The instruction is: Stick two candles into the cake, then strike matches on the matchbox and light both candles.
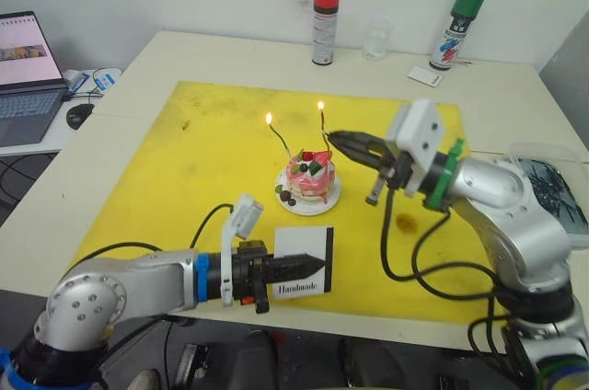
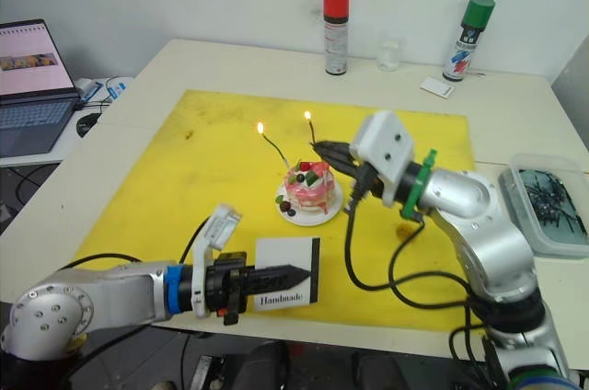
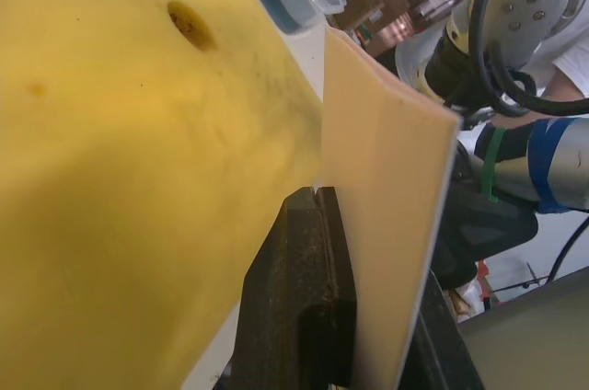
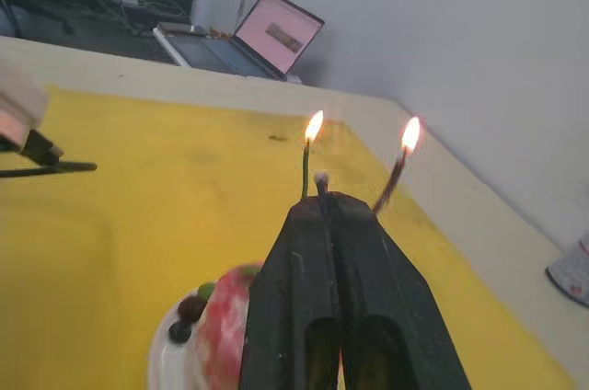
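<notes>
Yellow mat (image 1: 202, 160): lit candles (image 4: 313, 146), match-pinching right tool (image 4: 324, 199).

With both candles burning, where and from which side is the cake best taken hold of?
Probably by the plate rim, low, from the robot's near side. The candles stand lit above the cake, so a grip from above would meet flame, and the soft cake itself would likely crush. The right gripper already crowds the right side.

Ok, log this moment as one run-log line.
candles: both lit in cake | left gripper: shut on matchbox | right gripper: shut on match, beside the flames
</notes>
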You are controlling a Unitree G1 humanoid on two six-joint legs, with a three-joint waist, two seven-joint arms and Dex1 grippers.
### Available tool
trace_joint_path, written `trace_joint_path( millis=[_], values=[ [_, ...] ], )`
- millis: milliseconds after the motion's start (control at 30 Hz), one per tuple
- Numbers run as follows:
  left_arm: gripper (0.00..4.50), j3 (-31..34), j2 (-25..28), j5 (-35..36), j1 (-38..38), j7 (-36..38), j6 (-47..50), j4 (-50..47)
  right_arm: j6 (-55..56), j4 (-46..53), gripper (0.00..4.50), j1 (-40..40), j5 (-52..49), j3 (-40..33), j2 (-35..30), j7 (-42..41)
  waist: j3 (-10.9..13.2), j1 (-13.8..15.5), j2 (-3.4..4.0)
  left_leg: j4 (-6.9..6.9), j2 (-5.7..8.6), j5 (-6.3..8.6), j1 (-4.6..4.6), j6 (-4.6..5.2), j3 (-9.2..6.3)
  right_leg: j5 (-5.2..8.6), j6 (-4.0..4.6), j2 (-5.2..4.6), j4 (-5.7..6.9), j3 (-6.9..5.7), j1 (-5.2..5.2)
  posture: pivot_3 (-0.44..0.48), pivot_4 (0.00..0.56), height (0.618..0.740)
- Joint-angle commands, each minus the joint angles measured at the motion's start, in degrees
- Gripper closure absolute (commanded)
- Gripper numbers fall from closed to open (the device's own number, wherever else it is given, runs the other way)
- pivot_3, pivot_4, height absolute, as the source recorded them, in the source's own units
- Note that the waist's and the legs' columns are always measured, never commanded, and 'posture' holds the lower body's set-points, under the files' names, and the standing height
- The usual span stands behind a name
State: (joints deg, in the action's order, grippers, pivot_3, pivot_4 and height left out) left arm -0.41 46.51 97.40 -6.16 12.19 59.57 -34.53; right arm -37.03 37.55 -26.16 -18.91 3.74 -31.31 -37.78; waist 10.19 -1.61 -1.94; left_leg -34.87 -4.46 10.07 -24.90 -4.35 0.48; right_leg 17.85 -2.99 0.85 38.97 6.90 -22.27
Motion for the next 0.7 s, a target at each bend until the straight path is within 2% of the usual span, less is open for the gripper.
trace_joint_path(
  millis=[33, 233, 433, 700],
  values=[
    [4.50, -0.3, -0.5, 0.2, -0.9, 1.3, -1.4, -2.1, -1.6, 4.2, 4.46, 1.0, -1.4, -4.8, -2.0, 1.5, 0.0, 0.0, 0.00, 0.00, -0.02, 0.00, 0.01, -0.01, -0.02, 0.02, 0.03, 0.02, 0.02, -0.02, 0.00, 0.000, 0.150, 0.740],
    [4.50, -2.8, -3.1, -2.9, -5.1, 2.6, -1.0, 1.8, -1.6, 1.0, 4.46, 1.5, -0.3, -8.8, -3.5, 4.0, 0.0, -0.3, 0.00, -0.09, 0.00, -0.01, 0.07, 0.01, -0.03, 0.09, 0.00, 0.08, 0.05, 0.06, 0.03, 0.000, 0.150, 0.740],
    [4.50, -4.4, -6.0, -5.8, -7.6, 3.5, -0.8, 4.3, 0.3, -3.3, 4.46, 5.7, 4.2, -15.6, -6.8, 8.1, 0.0, 0.0, -0.01, -0.08, 0.05, -0.01, 0.03, 0.01, -0.01, -0.02, -0.13, 0.05, 0.01, 0.06, 0.03, 0.000, 0.150, 0.740],
    [4.50, -6.6, -11.8, -10.5, -9.2, 3.2, -1.0, 6.0, 1.1, -20.1, 4.46, 9.3, 12.6, -25.7, -10.8, 17.5, 0.0, -0.1, -0.01, -0.07, 0.07, -0.01, 0.02, 0.02, 0.03, -0.06, -0.07, 0.05, 0.03, 0.11, 0.04, 0.000, 0.150, 0.740]
  ],
)
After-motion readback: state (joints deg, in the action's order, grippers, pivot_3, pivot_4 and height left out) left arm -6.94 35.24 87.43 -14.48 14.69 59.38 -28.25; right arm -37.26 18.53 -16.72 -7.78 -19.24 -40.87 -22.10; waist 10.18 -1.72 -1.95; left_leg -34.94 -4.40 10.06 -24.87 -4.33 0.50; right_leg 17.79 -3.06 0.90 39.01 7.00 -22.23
